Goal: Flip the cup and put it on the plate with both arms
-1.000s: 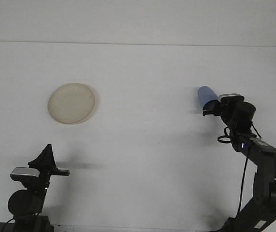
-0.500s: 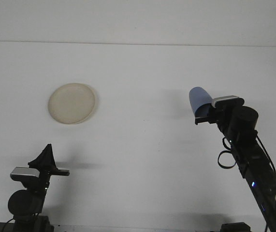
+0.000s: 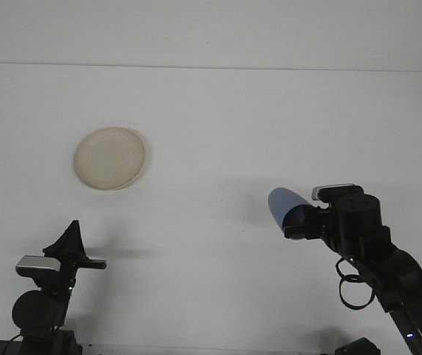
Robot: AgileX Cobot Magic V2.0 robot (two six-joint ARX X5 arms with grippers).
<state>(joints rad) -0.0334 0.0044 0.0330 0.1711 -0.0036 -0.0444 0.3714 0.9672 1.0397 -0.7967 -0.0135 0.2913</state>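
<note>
Cup (image 3: 284, 206): blue, plain, smooth-sided with a rounded closed end; lying sideways, closed end pointing left, mouth end hidden in the right gripper (image 3: 296, 221), which is clamped on it above the table's (image 3: 218, 133) right front area. Plate (image 3: 110, 158): round, cream, flat on the table's left half, well apart from the cup. Left gripper (image 3: 69, 242): near the front left corner, finger state not discernible.

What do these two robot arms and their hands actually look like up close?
Both are matte black. The left hand ends in pointed black fingers above a silver-grey box and a round black joint. The right hand is a chunky black block with a small silver-grey box on top; a black cable loops below it.
</note>
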